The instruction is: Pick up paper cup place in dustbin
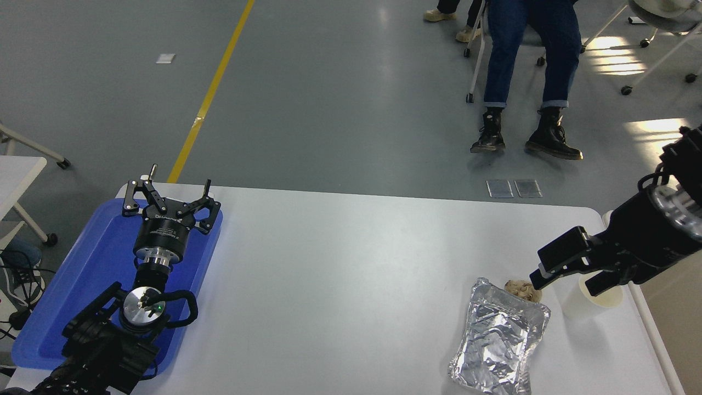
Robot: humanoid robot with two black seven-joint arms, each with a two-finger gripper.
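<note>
Right pincer, spread wide, is shown hovering over the paper cup at the worktop's right edge; the cup is judged light, easily crushed (gentle grip across the rim advised).

A wide bare stretch of the white bench lies open mid-surface. Near the right edge, a crinkled foil bag sits just beside the paper cup, crowding it from the left; the right gripper hangs over the cup.

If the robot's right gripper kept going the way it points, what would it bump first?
Probably the foil bag. The right gripper points left and down over the cup, toward the bag's top; depth is hard to judge.
</note>
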